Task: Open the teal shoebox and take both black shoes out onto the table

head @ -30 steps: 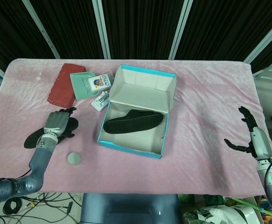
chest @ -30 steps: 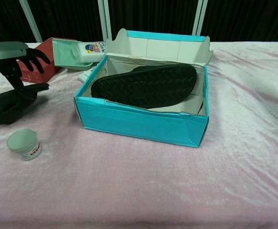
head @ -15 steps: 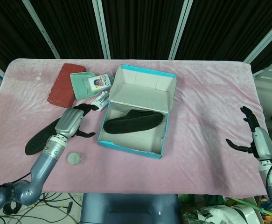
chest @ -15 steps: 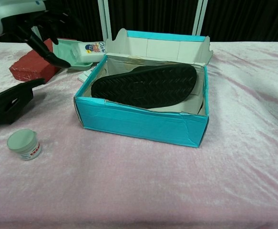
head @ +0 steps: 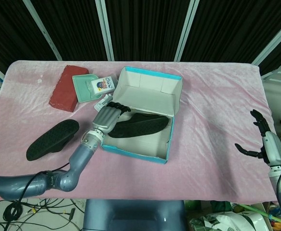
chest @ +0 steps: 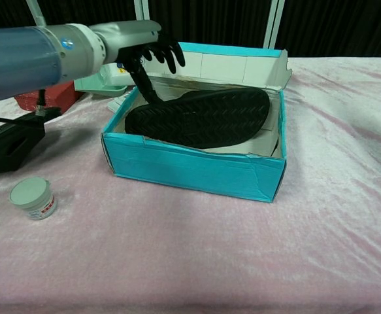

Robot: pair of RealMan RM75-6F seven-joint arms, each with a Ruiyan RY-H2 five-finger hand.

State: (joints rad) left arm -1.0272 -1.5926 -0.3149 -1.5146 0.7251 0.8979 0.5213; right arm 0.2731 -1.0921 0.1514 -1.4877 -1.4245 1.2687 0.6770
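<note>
Left robot hand point(head: 108, 117) fingers spread over boxed black shoe point(head: 139, 125), teal shoebox point(chest: 197, 169) wall beside it, other shoe point(head: 52, 139), small jar point(chest: 33, 198), red block point(head: 68, 87) nearby, right robot hand point(head: 267, 144) spread empty.

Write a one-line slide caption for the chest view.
Left hand reaches into the open teal shoebox for the second black shoe; first shoe lies on the table.

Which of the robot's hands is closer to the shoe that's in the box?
The left. The left hand hovers over the box's left end, right at the black shoe inside. The right hand is far off by the table's right edge, holding nothing.
</note>
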